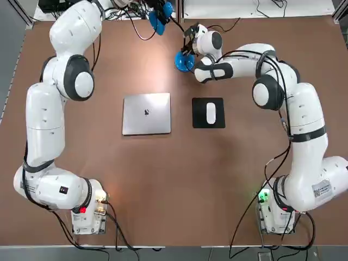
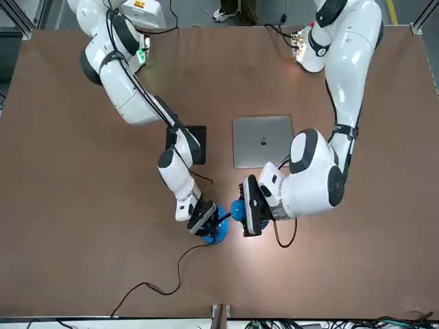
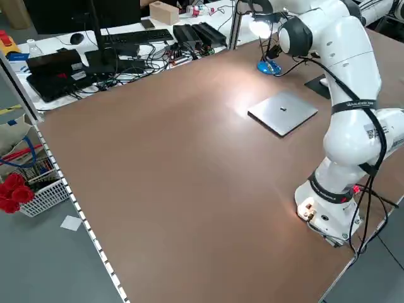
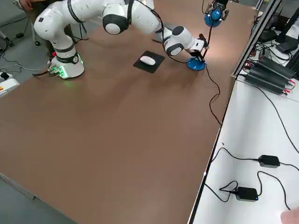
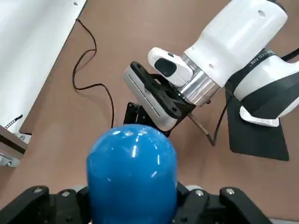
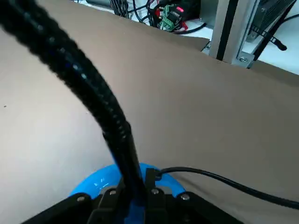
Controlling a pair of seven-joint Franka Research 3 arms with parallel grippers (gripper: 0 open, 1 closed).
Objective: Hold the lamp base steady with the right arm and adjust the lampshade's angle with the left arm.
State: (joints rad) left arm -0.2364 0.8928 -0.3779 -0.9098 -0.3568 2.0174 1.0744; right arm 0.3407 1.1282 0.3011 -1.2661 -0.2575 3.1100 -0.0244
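— Between my fingers, at the left gripper (image 5: 134, 201), sits the lampshade (image 5: 131, 163), pinched from both sides. And under you?

— Right below me, the right gripper (image 6: 135, 198), the lamp base (image 6: 100, 179) rests on the table (image 1: 179, 190). I'm clamped round the black gooseneck (image 6: 100, 100), low down, with you near me.
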